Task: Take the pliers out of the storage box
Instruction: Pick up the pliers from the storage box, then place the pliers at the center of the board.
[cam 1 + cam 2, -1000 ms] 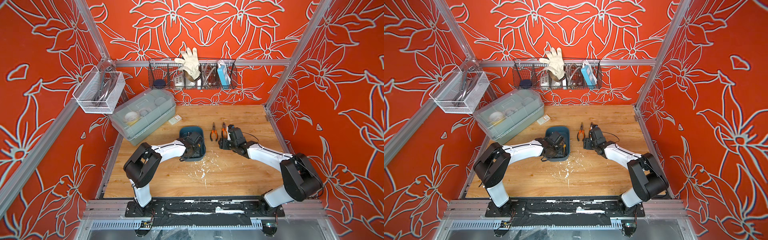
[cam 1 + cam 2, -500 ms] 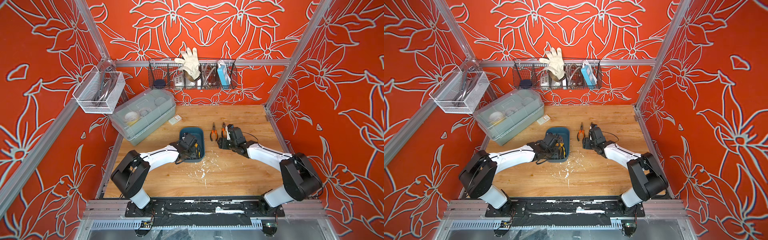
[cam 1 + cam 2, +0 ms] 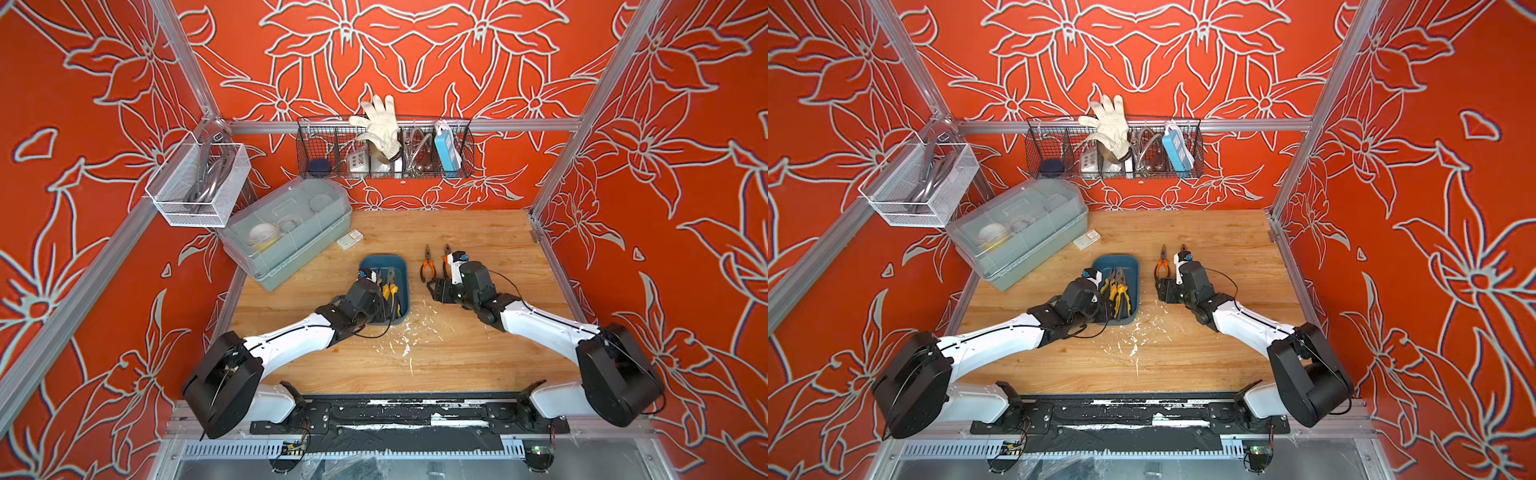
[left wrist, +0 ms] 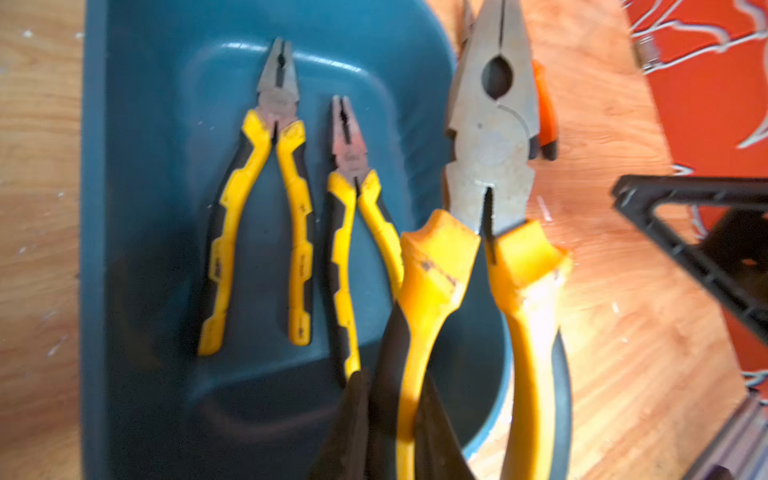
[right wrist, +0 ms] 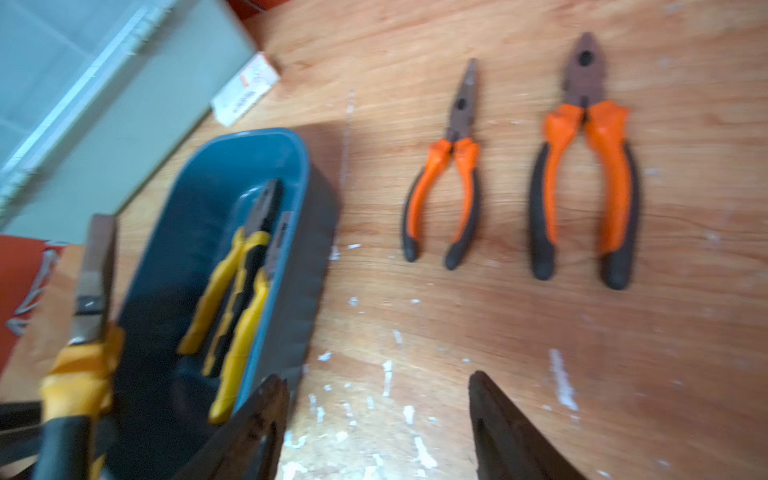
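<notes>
Now, the left gripper (image 4: pixel 397 399) is clamped tight on one handle of the big pliers (image 4: pixel 490 137), yellow-handled, and the tool is up above the box (image 4: pixel 95 208). Two smaller yellow pliers (image 4: pixel 276 95) lie flat on the box floor, side by side. Out on the table (image 5: pixel 540 332) the two orange pliers (image 5: pixel 455 145) lie parallel, just apart. The right gripper (image 5: pixel 376 386) hovers near them, jaws wide, holding nothing.

To do this carry well, I'd raise the tool until the free handle clears the rim. Only one handle looks pinched, so the other may swing open or catch. Keep it level and go slowly sideways. Set it down on bare wood beside the orange pair, heads the same way, clear of the right gripper. Let go only once it lies flat.

What's harder to read: both wrist views are blurred, and the handle ends run off the edge of the left wrist view. How high the tool hangs over the box floor, I can't tell. In both top views the left wrist covers the grip itself, and the right wrist hides most of one of the orange pliers.
</notes>
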